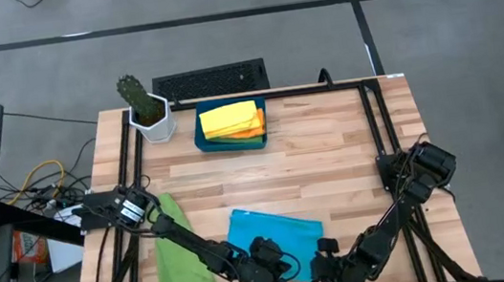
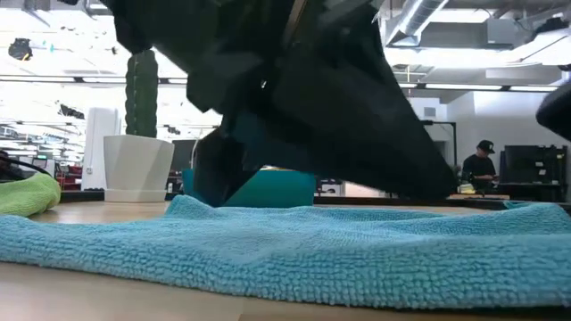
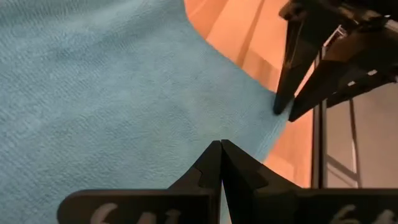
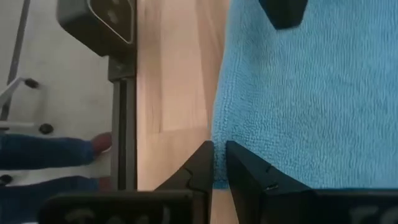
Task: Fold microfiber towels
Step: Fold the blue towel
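Dark fingers of the left gripper point(image 3: 221, 163) are pressed fully together, tip to tip, just above the sky-blue towel point(image 1: 273, 237), with no cloth visible between them. That gripper sits at the near edge of the table point(image 1: 329, 141), over the near part of the blue cloth, a little left of centre in the high view. The right gripper point(image 4: 217, 163) is just beside it to the right, at the towel's near right edge; its fingers stand narrowly apart, and the blue hem runs into the slit between them, but they have not yet closed on the cloth's edge there. In the left wrist view the right gripper's finger tips meet the towel's edge where cloth gives way to bare wood.

The sky-blue towel lies spread flat on the wooden table, near and central, its textured pile filling the foreground of the low view. To its left, well toward the table's left near corner, a green towel point(image 1: 182, 260) lies flat in a long strip, reaching to the near edge. At the far side, centre, a dark teal tray point(image 1: 199, 134) holds a folded yellow towel point(image 1: 228, 118) lying on an orange towel point(image 1: 253, 131). Left of the tray stands a white pot with a cactus point(image 1: 145, 106). Beyond the table, a person point(image 2: 481, 164) is far off in the room.
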Action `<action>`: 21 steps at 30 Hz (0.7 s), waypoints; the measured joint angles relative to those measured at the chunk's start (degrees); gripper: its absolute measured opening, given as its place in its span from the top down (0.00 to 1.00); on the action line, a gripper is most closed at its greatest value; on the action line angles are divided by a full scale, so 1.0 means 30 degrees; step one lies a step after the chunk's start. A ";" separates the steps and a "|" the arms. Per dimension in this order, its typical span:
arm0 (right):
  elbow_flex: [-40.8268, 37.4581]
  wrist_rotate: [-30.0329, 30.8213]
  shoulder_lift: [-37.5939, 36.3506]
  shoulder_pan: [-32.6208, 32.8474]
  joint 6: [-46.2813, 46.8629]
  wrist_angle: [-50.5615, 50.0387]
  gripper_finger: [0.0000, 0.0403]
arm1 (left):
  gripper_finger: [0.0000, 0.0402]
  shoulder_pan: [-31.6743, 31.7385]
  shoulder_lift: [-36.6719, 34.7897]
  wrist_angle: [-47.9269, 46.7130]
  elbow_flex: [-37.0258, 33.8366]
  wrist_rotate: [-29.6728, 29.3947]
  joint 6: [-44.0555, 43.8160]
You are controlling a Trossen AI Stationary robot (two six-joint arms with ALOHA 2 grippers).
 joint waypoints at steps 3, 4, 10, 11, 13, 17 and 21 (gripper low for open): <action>0.0087 0.0132 -0.0007 -0.0094 -0.0290 0.0044 0.83 | 1.00 -0.0141 0.0001 -0.0012 0.0235 0.0413 -0.0381; 0.0087 0.0172 -0.0007 -0.0177 -0.0389 0.0001 0.83 | 1.00 -0.0232 -0.0009 -0.0127 0.0240 0.0328 -0.0469; 0.0087 0.0277 -0.0015 -0.0282 -0.0629 -0.0076 0.83 | 1.00 -0.0767 0.0086 -0.0569 0.0227 -0.0317 -0.1565; 0.0087 0.0275 -0.0018 -0.0299 -0.0629 -0.0095 0.83 | 1.00 -0.0832 0.0215 -0.0573 0.0248 -0.0317 -0.1796; 0.0087 0.0277 -0.0029 -0.0306 -0.0636 -0.0084 0.83 | 1.00 -0.0958 0.0352 -0.0861 0.0197 -0.0402 -0.2032; 0.0087 0.0312 -0.0036 -0.0313 -0.0766 -0.0071 0.83 | 1.00 -0.1027 0.0308 -0.1373 0.0248 -0.0971 -0.2559; 0.0087 0.0238 -0.0051 -0.0320 -0.0819 -0.0055 0.83 | 1.00 -0.1021 0.0318 -0.1357 0.0222 -0.0742 -0.2717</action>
